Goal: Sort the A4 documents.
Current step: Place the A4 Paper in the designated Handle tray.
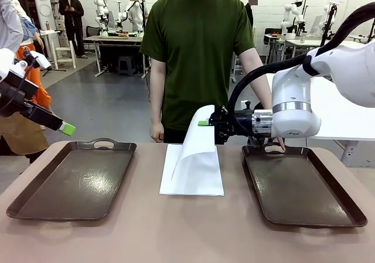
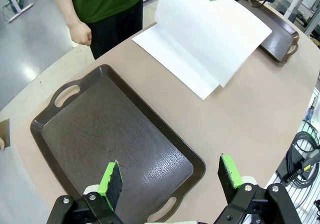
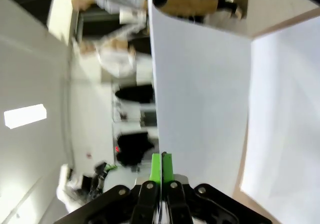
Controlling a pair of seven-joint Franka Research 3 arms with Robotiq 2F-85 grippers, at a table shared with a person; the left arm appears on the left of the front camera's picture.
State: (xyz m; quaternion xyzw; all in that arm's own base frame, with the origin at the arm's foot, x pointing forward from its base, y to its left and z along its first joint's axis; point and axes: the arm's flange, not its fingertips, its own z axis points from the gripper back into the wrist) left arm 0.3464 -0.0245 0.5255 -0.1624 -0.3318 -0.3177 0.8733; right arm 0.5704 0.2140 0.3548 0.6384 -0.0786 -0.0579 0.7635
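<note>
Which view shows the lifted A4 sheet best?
Front view: the lifted sheet shows whole, curling up off the flat paper, top edge pinched in the shut right hand. Left wrist view: the sheet's broad face, top corner cropped. Right wrist view: close-up of the sheet, edges cut off.

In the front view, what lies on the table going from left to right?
left dark brown tray → A4 documents, top sheet lifted → right dark brown tray
</note>
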